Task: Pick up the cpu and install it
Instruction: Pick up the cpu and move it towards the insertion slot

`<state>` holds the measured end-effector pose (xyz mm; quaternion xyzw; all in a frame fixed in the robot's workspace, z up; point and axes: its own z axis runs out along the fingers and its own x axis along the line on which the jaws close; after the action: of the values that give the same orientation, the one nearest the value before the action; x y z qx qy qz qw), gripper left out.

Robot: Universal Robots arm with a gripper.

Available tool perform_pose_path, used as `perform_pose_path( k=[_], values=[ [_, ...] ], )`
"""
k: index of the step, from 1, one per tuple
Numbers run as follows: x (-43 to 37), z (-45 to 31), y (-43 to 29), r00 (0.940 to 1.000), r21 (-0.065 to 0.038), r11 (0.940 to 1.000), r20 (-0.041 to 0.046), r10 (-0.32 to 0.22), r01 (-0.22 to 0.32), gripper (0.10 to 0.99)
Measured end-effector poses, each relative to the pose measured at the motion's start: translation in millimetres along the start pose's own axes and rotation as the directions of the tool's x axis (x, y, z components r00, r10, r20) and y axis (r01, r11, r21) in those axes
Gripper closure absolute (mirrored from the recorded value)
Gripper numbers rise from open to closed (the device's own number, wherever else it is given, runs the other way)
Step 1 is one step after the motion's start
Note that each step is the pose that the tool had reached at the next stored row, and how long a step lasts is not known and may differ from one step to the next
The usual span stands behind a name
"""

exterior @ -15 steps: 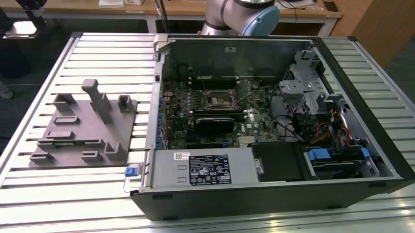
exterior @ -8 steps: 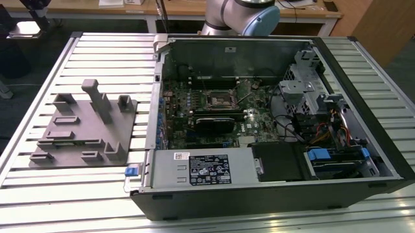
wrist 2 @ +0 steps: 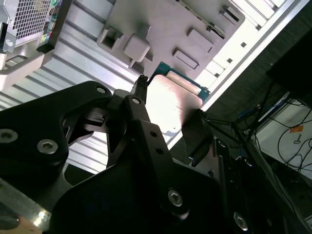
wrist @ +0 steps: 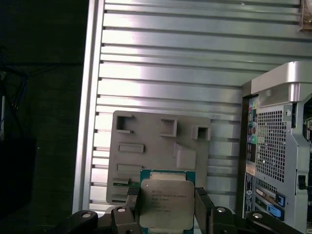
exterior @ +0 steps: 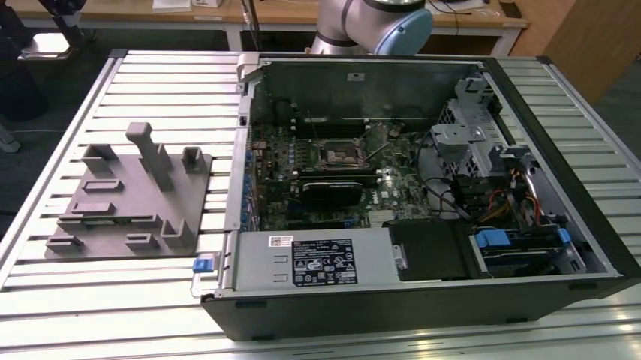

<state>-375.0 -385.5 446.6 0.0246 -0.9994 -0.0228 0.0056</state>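
My gripper is closed partway, just wide enough to pinch the cpu by two opposite edges. In the first wrist view I see one dark fingertip on each side of it, and the fingers press against the thin green border of the chip. Its silvery metal top faces that camera, with faint print I cannot make out. In the second wrist view the gripper shows the same hold from the other side: the cpu sits flat between the two pads, glaring bright, with a strip of green edge at its far end.

Past the chip, and well apart from it, lies the grey fixture plate with its raised blocks and shallow pockets. It rests on the slatted aluminium table. Just beside the plate stands the computer case, showing me its perforated rear panel and ports.

In the exterior view the fixture plate lies on the table to the exterior view's left of the computer case. The case lies on its side with its cover off. On the green motherboard inside it, near the middle, sits the black-framed socket. My arm shows at the upper left of that view.
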Motion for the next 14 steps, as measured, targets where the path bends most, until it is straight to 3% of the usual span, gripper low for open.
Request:
perform_pose_path(
  k=[14],
  values=[
    [-12.4, -0.2, -0.6, 1.0, 0.0, 1.0, 0.0, 0.0, 0.0, 0.545]
  ],
)
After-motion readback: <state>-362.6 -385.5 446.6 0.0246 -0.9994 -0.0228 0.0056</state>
